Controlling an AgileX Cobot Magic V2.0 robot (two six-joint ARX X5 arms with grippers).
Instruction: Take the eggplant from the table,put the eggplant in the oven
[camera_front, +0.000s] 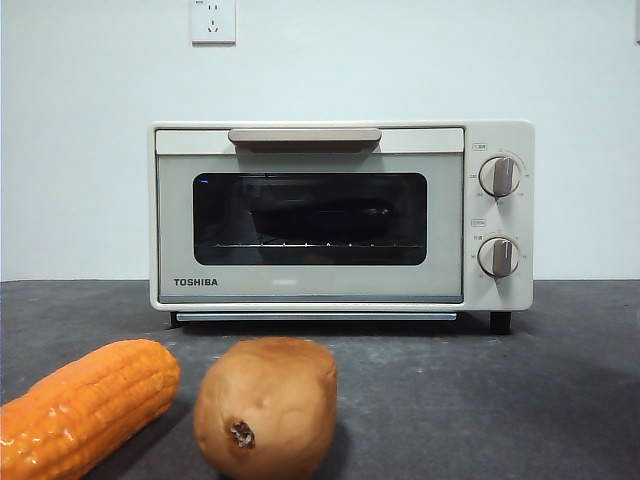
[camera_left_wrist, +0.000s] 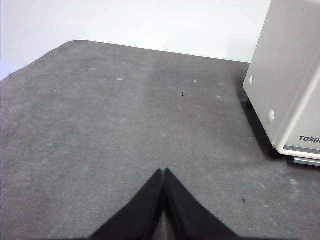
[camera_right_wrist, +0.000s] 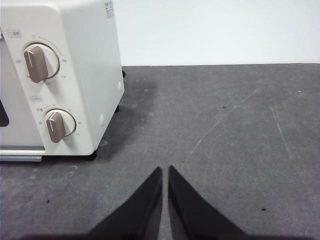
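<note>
The cream-white oven (camera_front: 310, 285) stands at the back of the table (camera_front: 500, 400) with its door closed. Behind the dark glass, a dark elongated form that seems to be the eggplant (camera_front: 315, 218) lies dimly on the wire rack. My left gripper (camera_left_wrist: 163, 171) hovers shut and empty over bare table, left of the oven's side wall (camera_left_wrist: 285, 75). On the other side, my right gripper (camera_right_wrist: 165, 169) is shut and empty, with the oven's knobs (camera_right_wrist: 36, 62) off to its left. Neither gripper shows in the front view.
An orange corn cob (camera_front: 85, 405) lies at the front left. A brown pear (camera_front: 265, 405) sits beside it, in front of the oven. A white wall with a socket (camera_front: 213, 20) stands behind the table.
</note>
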